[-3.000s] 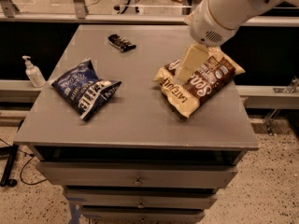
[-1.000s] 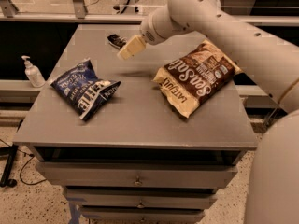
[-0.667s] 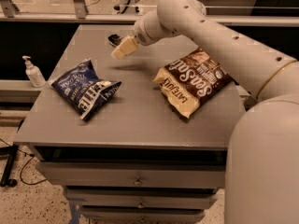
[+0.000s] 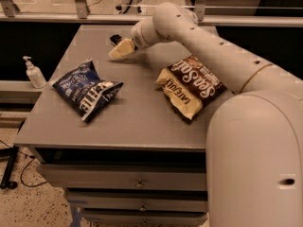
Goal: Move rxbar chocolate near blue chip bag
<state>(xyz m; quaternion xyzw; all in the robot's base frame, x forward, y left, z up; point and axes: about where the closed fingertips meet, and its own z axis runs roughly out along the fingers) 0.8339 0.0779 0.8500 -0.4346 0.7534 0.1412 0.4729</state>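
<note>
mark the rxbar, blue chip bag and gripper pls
rxbar chocolate (image 4: 114, 39): camera view, dark end showing just behind the gripper.
blue chip bag (image 4: 85, 90): camera view, middle of its printed front.
gripper (image 4: 118, 51): camera view, its pale tip, over the table's (image 4: 137, 122) far side beside the rxbar chocolate.

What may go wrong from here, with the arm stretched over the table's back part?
1. The pale end effector covers part of the small dark-wrapped snack bar, which lies toward the grey table's far edge; a push might slide it off.
2. The crinkled dark blue chip bag looks light; placing the bar beside it might shove it.
</note>
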